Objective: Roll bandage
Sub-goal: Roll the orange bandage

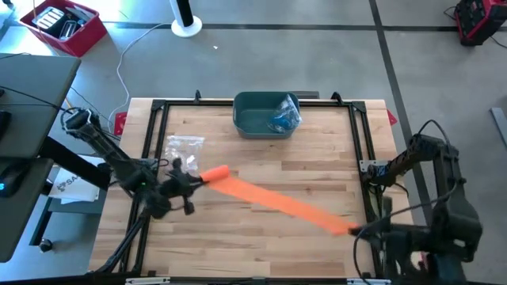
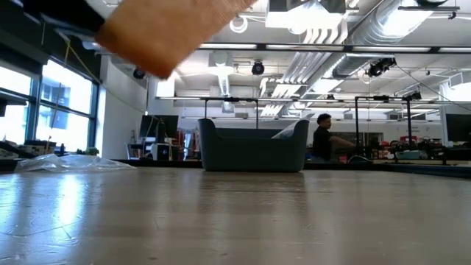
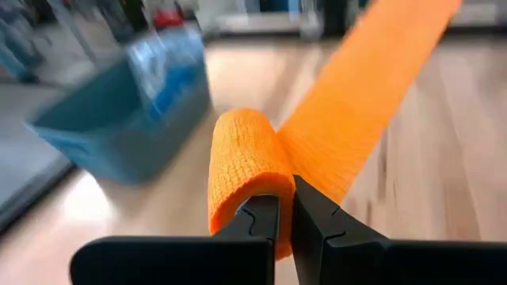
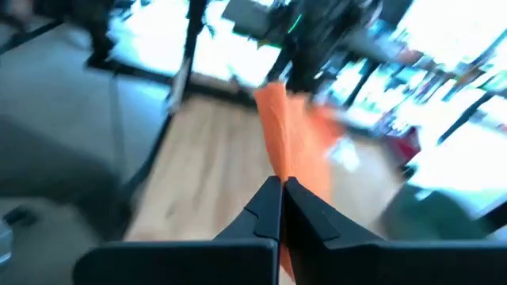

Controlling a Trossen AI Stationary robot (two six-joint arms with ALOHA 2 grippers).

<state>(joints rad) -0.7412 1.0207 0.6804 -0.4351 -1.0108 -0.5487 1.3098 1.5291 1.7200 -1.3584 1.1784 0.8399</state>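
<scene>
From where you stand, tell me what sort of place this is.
Probably a robotics lab or workshop. A framed wooden worktable stands on a bare concrete floor. Beyond it, the low view shows exposed ceiling ducts and a person at benches crowded with equipment.

An orange elastic bandage strip [image 1: 281, 200] stretches across the middle of the wooden slatted table [image 1: 261, 245], its rolled end toward the left arm's side, its flat end at the right edge. A teal plastic bin [image 1: 255, 119] sits at the far edge, a crumpled blue-and-clear wrapper [image 1: 283, 117] inside it. A clear plastic bag [image 1: 184, 146] lies near the left frame rail.
</scene>
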